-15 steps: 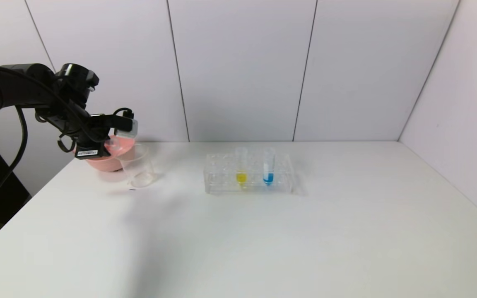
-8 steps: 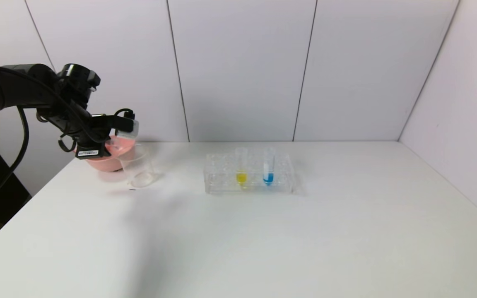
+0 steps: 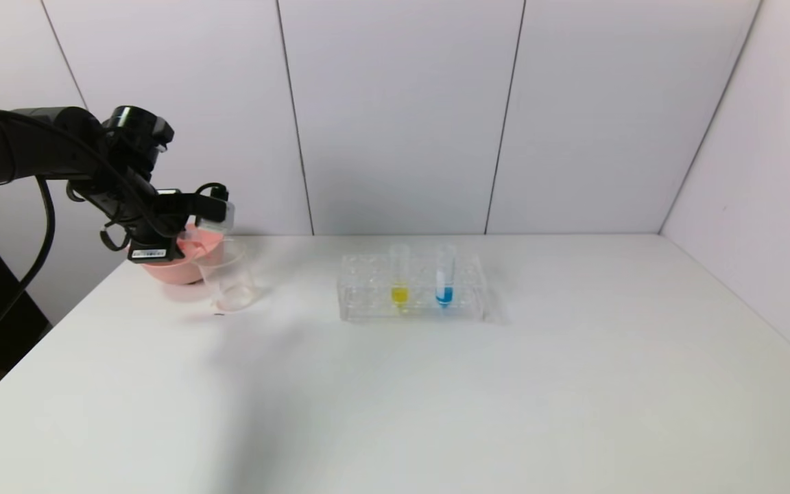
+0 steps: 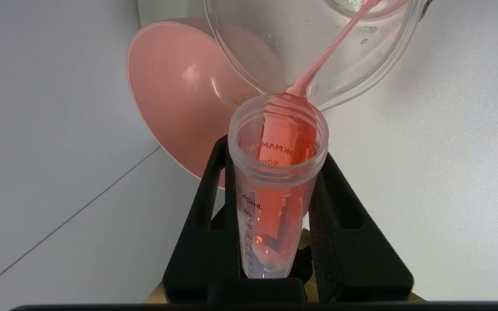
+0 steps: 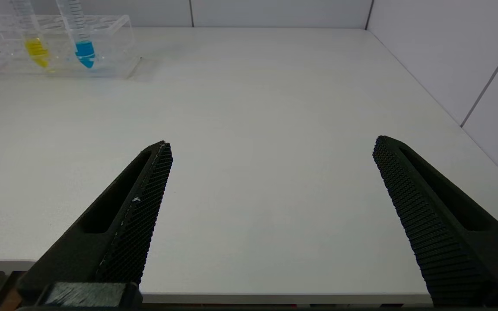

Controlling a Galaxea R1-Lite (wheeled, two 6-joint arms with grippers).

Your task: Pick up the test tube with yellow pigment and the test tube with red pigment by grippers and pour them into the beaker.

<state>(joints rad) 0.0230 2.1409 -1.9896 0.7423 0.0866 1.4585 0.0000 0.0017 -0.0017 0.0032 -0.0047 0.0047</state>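
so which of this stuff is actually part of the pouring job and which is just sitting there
In the job: red tube, tilted in the left pincer, pouring into the beaker; yellow tube.
Lying about: blue tube, rack, pink bowl.

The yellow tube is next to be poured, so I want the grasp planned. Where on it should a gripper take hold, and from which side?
Grip the yellow tube on its bare upper section, above the clear rack. It stands upright with only that part free. Come from the near side, jaws either side; the blue tube stands close beside it. The open right gripper is free.
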